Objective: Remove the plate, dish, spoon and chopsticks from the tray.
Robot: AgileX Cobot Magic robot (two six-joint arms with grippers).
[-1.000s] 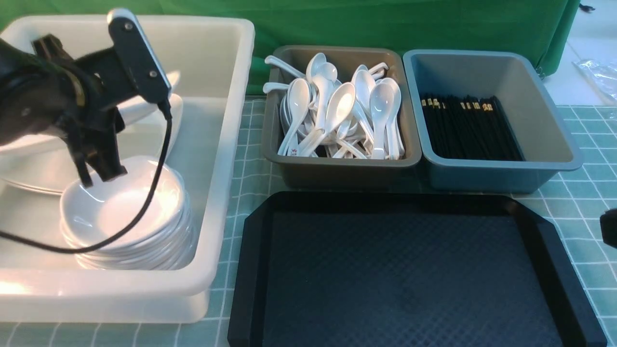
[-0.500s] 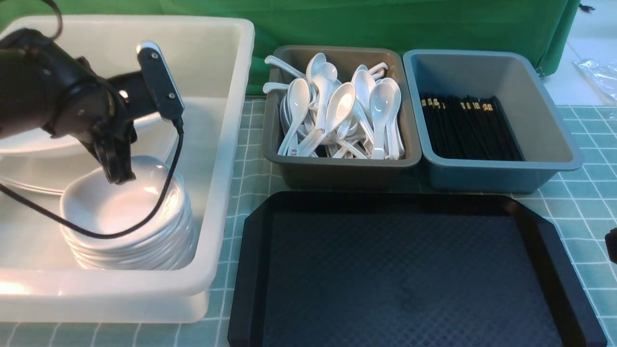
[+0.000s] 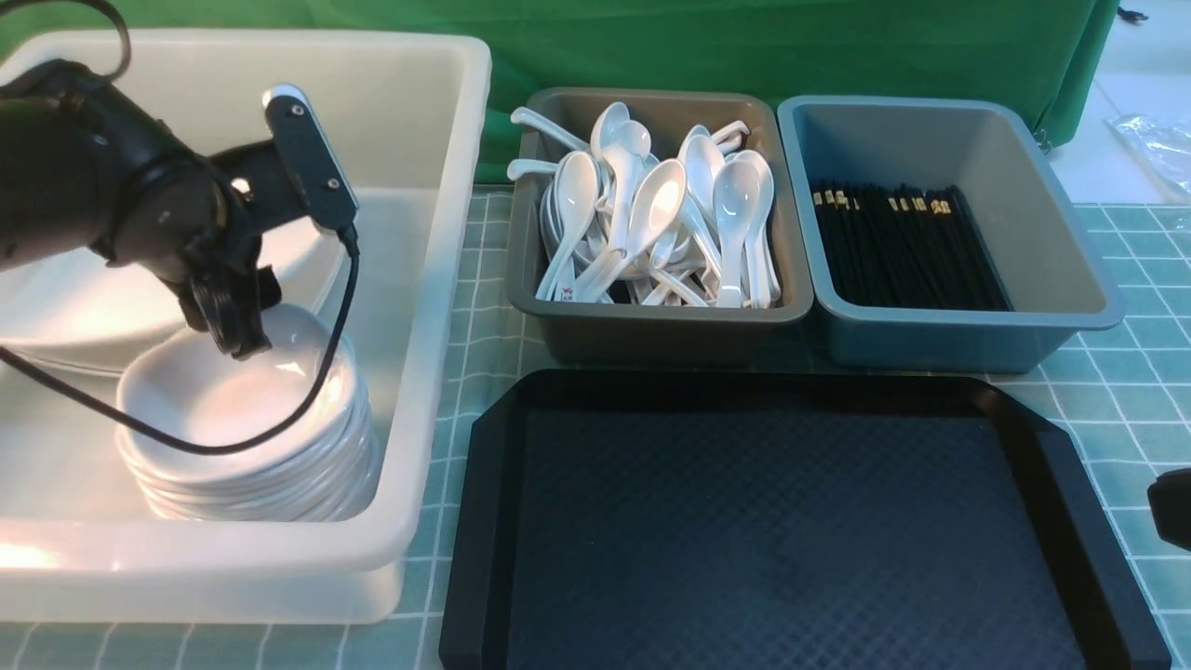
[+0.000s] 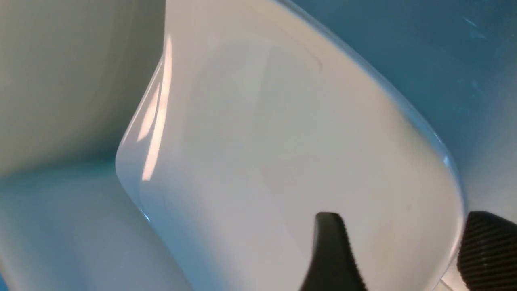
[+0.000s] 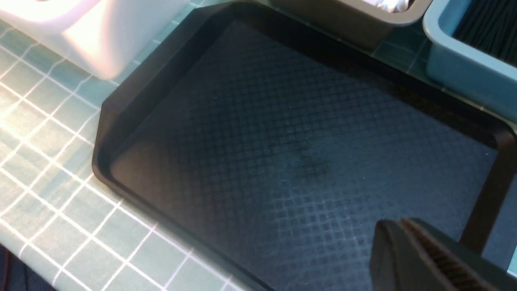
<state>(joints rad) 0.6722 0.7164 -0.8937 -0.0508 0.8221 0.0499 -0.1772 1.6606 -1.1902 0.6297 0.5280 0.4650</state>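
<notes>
The black tray [image 3: 782,521] lies in front of me with nothing on its diamond-textured floor [image 5: 282,141]. My left gripper [image 3: 228,321] reaches down into the white tub [image 3: 437,279] and stands open. The big white plate [image 3: 74,307] rests on other plates there. In the left wrist view the plate's [image 4: 262,141] rim lies between the spread fingers [image 4: 329,246] of the left gripper [image 4: 404,238], untouched by the outer pad. Small white dishes [image 3: 242,419] are stacked beside it. My right gripper [image 5: 394,224] is shut and empty over the tray's right end.
A brown-grey tub holds several white spoons [image 3: 651,214]. A blue-grey tub holds several black chopsticks [image 3: 907,247]. Both stand behind the tray on the green checked cloth [image 3: 1135,400]. A green curtain hangs at the back.
The left gripper sank into the white tub with the plate, then opened. The plate went from tilted and raised to lying on the stack. The right gripper barely shifted.
</notes>
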